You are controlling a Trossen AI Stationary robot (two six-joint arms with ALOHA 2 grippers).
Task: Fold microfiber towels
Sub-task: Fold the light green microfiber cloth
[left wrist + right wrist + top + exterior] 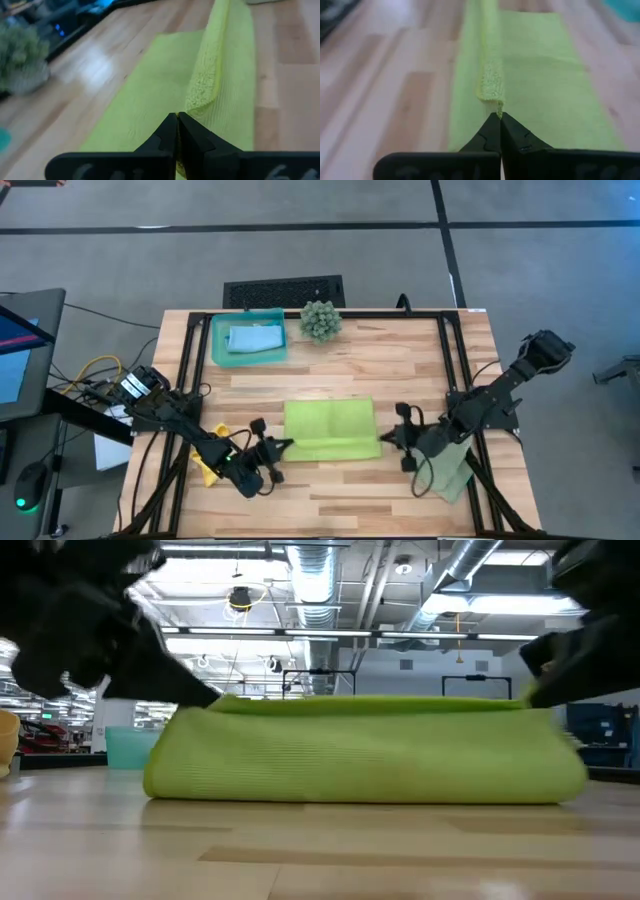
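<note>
A lime green towel (pixel 330 428) lies in the middle of the table. Its near edge is raised in a low ridge (pixel 370 703) above the rest of the cloth. My left gripper (pixel 286 446) is shut on the left end of that edge, and my right gripper (pixel 386 438) is shut on the right end. A light blue towel (pixel 255 338) lies in the teal tray (pixel 218 350) at the far left. A yellow towel (pixel 206 467) lies under my left arm. A pale sage towel (pixel 448 473) lies under my right arm. My left gripper pinches the left corner of the lime towel's raised edge (pixel 196 106) between its two fingertips, coming in slanting down from the table's left. The corner is lifted; the rest of the towel lies on the table. My right gripper pinches the right corner of the same raised edge (pixel 492 98) between its fingertips, slanting down from the table's right. The edge runs straight from this corner to the other gripper, held just above the flat cloth.
A spiky green plant (pixel 321 320) stands at the far edge, next to the tray. Black frame rails (pixel 452 360) run along both sides of the table. Bare wood lies in front of the lime towel and between it and the tray.
</note>
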